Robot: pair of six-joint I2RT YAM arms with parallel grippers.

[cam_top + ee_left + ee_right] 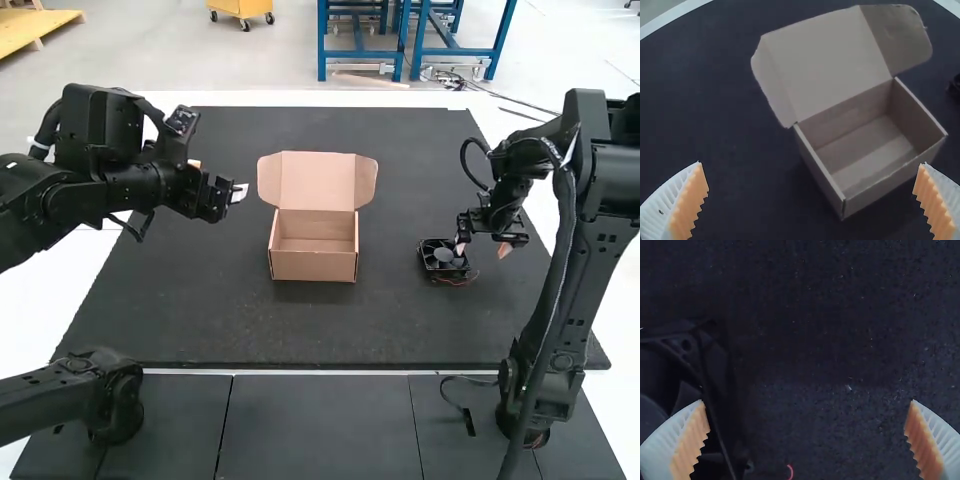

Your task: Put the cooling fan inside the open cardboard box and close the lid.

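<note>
An open cardboard box [313, 245] stands in the middle of the black mat, its lid [317, 181] folded up and back; its inside [867, 150] is bare. A black cooling fan [445, 260] with thin red and black wires lies flat on the mat to the box's right. My right gripper [484, 241] hangs open just above the fan's right edge, one pad over the fan frame [675, 370] and the other over bare mat. My left gripper [228, 193] is open, held above the mat to the left of the box and pointing at it.
The black mat [200, 300] covers most of the table, with white tabletop around its edges. Dark panels line the near edge. Free mat lies in front of the box and on both sides.
</note>
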